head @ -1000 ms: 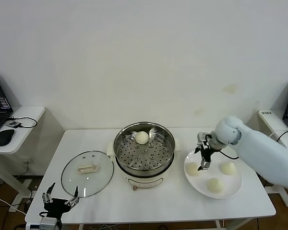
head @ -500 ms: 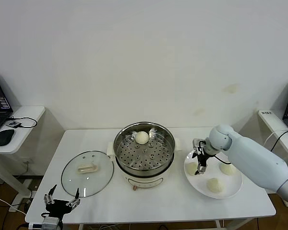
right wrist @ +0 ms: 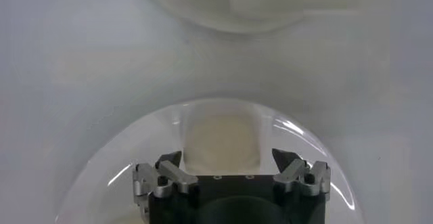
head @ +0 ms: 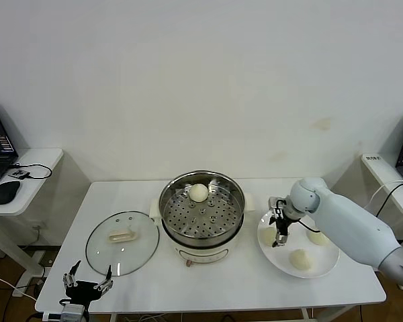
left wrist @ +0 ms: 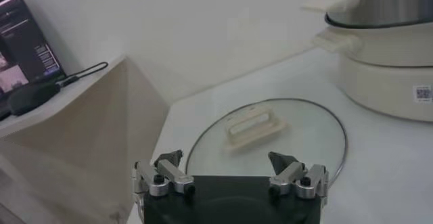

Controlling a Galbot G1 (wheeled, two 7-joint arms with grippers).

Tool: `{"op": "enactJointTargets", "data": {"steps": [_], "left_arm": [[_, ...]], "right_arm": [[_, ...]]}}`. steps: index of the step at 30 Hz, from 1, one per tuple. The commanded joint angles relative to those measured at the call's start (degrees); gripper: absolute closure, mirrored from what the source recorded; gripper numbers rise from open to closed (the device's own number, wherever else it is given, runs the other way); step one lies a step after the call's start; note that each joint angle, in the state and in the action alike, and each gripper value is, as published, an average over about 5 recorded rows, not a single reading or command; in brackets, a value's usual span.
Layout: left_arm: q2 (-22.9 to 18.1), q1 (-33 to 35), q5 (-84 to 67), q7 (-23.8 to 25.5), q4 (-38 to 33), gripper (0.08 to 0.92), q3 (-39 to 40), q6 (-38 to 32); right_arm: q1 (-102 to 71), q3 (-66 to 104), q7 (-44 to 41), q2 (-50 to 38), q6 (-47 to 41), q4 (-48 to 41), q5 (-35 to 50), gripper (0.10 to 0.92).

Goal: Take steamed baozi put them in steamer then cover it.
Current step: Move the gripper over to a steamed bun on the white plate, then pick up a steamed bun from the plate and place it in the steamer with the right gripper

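The steamer [head: 201, 216] stands mid-table with one baozi [head: 199, 192] on its perforated tray. Three more baozi lie on a white plate [head: 328, 260] to its right. My right gripper [head: 279, 229] is open and low over the leftmost one [head: 268, 235]. In the right wrist view that baozi [right wrist: 222, 142] lies between the spread fingers of the right gripper [right wrist: 229, 162], apart from them. The cover [head: 122, 241] lies flat on the table left of the steamer. My left gripper [head: 87, 284] is open and empty at the table's front left edge, in front of the cover [left wrist: 270, 137].
The plate [right wrist: 108, 191] sits close to the steamer's white base [right wrist: 257, 2]. A side desk with a laptop and a mouse [head: 5, 192] stands at the far left. Another desk [head: 383, 168] stands at the far right.
My right gripper has moved down over the plate, onto the leftmost baozi there. The left gripper has sunk slightly.
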Motion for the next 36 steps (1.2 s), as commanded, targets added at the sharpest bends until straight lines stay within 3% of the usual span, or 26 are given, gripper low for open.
{"op": "enactJointTargets", "data": {"steps": [1,6,22,29,36], "left_arm": [[0.0,-0.1,0.0,0.0,0.1,0.177,0.0,0.0],[0.0,-0.3,0.0,0.0,0.2,0.177,0.0,0.0],[-0.4,-0.7,-0.2,-0.1,-0.4,0.177,0.8,-0.1],[-0.2,-0.5,-0.3,0.0,-1.1,0.177,0.4,-0.1],[-0.5,-0.2,-0.1,-0.2,-2.2,0.177,0.3,-0.1]], "right_arm": [[-0.2,0.0,-0.3,0.3,0.1,-0.9,0.3,0.287],[-0.3,0.3,-1.0,-0.1,0.0,-1.0,1.2,0.339],[6.2,-0.4,-3.9,-9.1,-2.2,6.8,7.3,0.355],[23.0,-10.3,-6.6,-14.1,-3.5,11.8,15.0,0.355],[40.9,-22.9,-8.1,-7.5,-6.9,12.1,25.3,0.355]]}}
